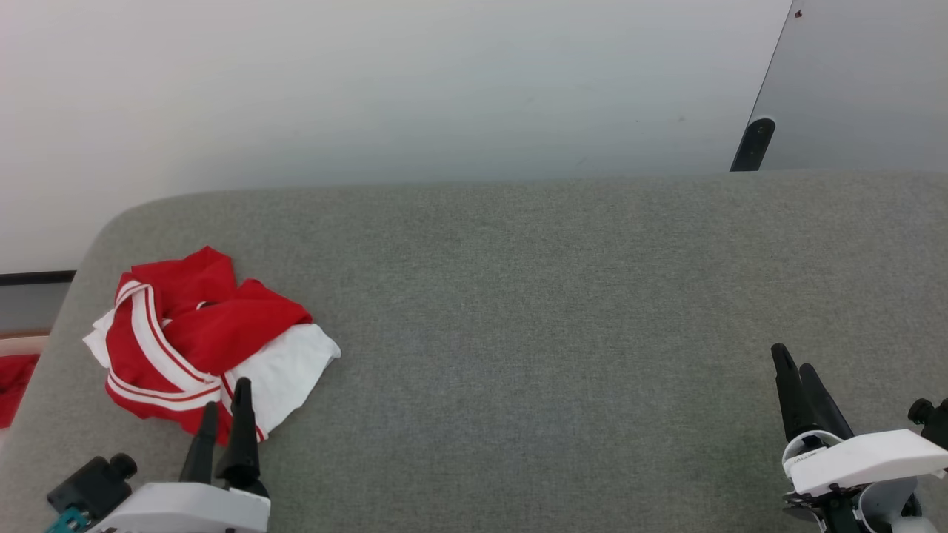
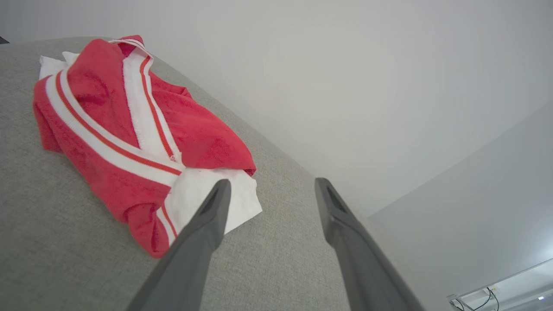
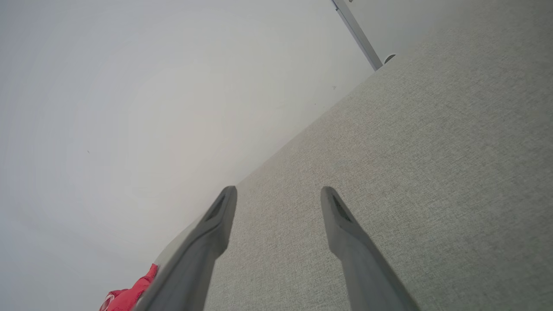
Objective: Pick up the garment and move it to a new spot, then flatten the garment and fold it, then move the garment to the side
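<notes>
White wall [image 1: 370, 89] across the back, and below it the wide grey padded surface [image 1: 555, 311], bare all the way out to the right of the shirt. And that's the shirt [image 1: 192, 333], red with white sleeves, bunched in a heap by the surface's rounded left corner.

At the shirt's near edge sits the left claw [image 1: 225, 394], fingers spread with nothing between them. In the left wrist view one finger crosses the white sleeve [image 2: 244, 201] and the other is over bare grey fabric. The claw isn't touching the cloth. Well to the right of the shirt, the right claw [image 1: 792, 357] is spread too, and empty.

Now the risks. That heap is layered, so a pinch on the sleeve alone could lift one loose flap and drag or twist the rest, making the flattening harder. The shirt is close to the left edge, and a shove instead of a lift could tip it over. Fingers going too low might snag the padded cover.

Around it: a grey panel [image 1: 866, 81] far up and right of the shirt. Just left of the shirt, past the edge, is a red cloth scrap [image 1: 15, 385], same colour and easy to mistake for it. A small dark post [image 1: 753, 144] stands far right, by the wall. Between the left claw and the shirt, nothing stands in the way.
</notes>
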